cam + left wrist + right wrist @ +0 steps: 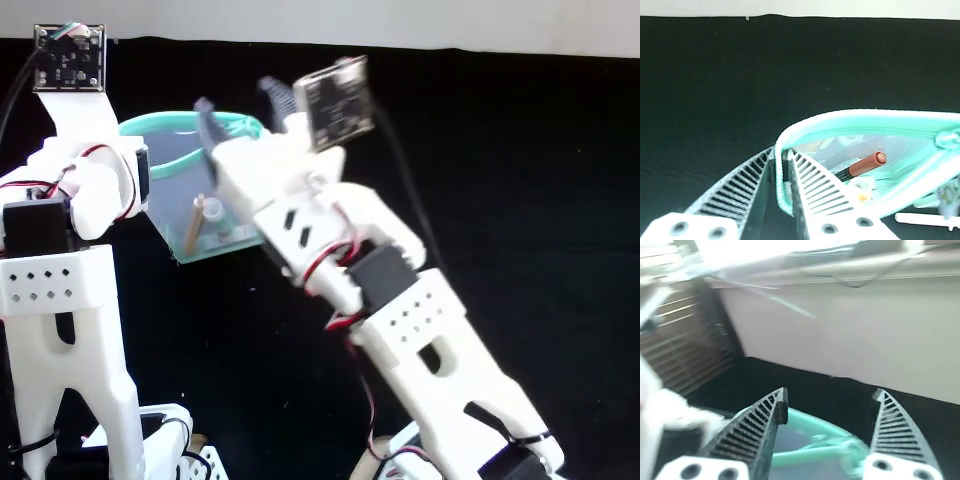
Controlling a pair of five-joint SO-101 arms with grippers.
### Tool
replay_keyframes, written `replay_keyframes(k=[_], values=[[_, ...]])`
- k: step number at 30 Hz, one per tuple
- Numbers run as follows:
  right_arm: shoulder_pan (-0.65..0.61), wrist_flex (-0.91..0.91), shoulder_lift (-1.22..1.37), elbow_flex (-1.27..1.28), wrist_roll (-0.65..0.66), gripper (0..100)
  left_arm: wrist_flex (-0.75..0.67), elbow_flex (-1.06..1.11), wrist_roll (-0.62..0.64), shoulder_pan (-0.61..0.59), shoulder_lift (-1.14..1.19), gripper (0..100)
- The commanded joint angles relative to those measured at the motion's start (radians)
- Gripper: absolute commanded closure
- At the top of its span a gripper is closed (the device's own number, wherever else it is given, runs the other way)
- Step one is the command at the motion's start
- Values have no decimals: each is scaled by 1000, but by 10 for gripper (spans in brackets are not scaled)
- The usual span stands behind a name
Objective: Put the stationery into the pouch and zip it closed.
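Observation:
A teal mesh pouch (pixel 170 190) hangs open over the black table, its rim (pixel 850 116) gaping wide. Inside it rests a brown pen (pixel 865 165) beside other small items. My left gripper (pixel 781 153) is shut on the pouch's rim at one end of the opening. The zipper pull (pixel 947 139) sits at the far end of the opening. My right gripper (pixel 235 95) hovers open above the pouch (pixel 815 440), with nothing between its fingers (pixel 760 425).
A white stick-like object (pixel 920 218) lies on the table just outside the pouch. The black tablecloth (pixel 520 180) stretches to the right and back, with a pale wall (pixel 880 335) behind it. The two arm bases (pixel 60 330) stand along the front edge.

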Motion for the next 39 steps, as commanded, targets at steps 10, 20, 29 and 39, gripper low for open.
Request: replay_keyframes(k=[10, 20, 29, 39], values=[[335, 358, -33, -59, 465, 739, -5, 13, 0, -28, 33, 994], [311, 418, -38, 217, 730, 739, -40, 5, 6, -33, 31, 994], [314, 415, -38, 453, 865, 739, -46, 5, 6, -110, 31, 994], [234, 394, -36, 610, 965, 739, -71, 4, 8, -147, 31, 994]])
